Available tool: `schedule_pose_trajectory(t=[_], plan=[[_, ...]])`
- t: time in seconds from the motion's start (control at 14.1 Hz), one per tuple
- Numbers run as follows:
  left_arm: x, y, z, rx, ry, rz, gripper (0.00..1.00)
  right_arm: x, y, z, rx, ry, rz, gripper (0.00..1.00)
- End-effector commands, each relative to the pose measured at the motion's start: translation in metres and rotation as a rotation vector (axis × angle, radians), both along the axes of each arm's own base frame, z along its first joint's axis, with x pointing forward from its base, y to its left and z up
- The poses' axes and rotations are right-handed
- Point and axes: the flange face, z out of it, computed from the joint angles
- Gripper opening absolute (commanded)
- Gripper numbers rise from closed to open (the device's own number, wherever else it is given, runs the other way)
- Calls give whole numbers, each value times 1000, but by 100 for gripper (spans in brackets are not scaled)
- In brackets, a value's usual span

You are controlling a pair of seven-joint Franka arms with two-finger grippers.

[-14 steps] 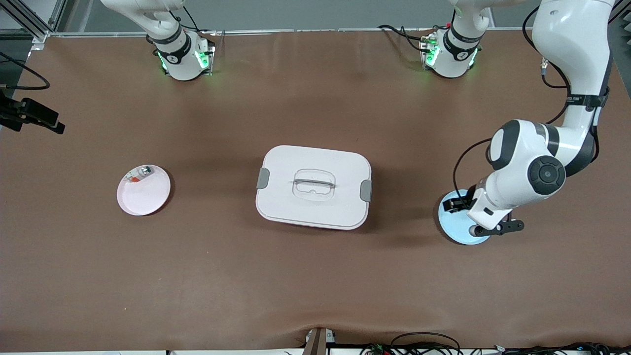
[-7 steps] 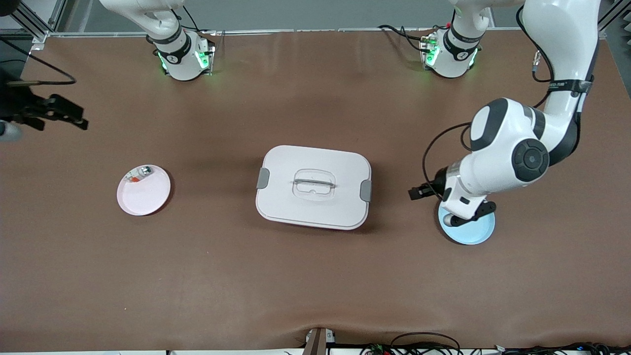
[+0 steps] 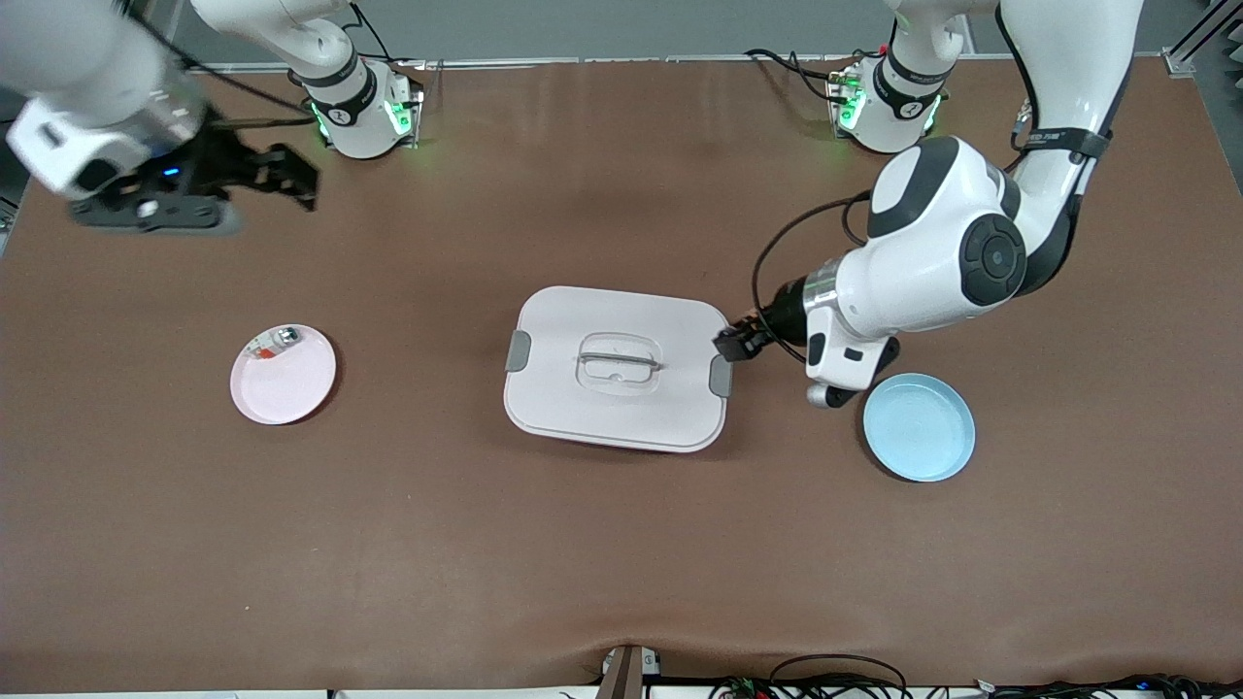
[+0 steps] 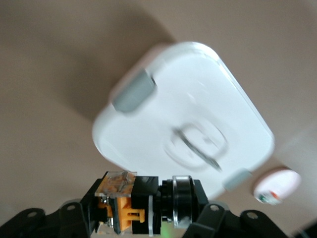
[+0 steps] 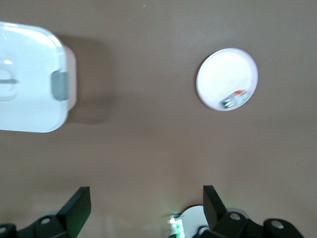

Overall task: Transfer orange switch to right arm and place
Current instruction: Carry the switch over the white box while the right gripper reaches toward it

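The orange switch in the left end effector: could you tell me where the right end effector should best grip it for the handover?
Probably by the middle of the orange switch, which is left free. The left end effector, over the edge of the white box, clamps the switch end to end. The right end effector, open, should come in toward that middle part.

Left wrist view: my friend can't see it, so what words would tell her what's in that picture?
The left gripper holds the orange switch sideways between its black fingers, up in the air over a brown table. Below it sits a white box with a shut lid and grey clips, and a small pink plate shows at the edge.
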Motion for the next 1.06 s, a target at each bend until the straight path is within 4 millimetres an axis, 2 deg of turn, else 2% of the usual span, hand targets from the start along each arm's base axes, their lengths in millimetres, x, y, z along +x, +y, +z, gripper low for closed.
schedule_pose_trajectory(t=[0.0, 0.07, 0.14, 0.21, 0.35, 0.64, 0.85, 0.99], plan=[[-7, -20, 13, -104, 93, 41, 0, -33, 66, 7, -9, -32, -26, 100], [-10, -26, 16, -137, 115, 48, 0, -40, 83, 5, 25, -33, -43, 100], [-16, -37, 18, -163, 141, 52, 0, -46, 90, 5, 87, -35, -92, 100], [-21, -46, 19, -177, 156, 62, 0, -52, 92, 3, 156, -51, -156, 100], [-25, -64, 24, -183, 189, 89, 0, -75, 99, -7, 237, -129, -163, 100], [-42, -106, 27, -175, 242, 142, 0, -93, 101, -39, 428, -209, -234, 100], [-51, -126, 28, -172, 264, 212, 0, -107, 118, -61, 501, -267, -297, 100], [-52, -129, 29, -181, 258, 228, 0, -115, 135, -68, 548, -286, -389, 100]])
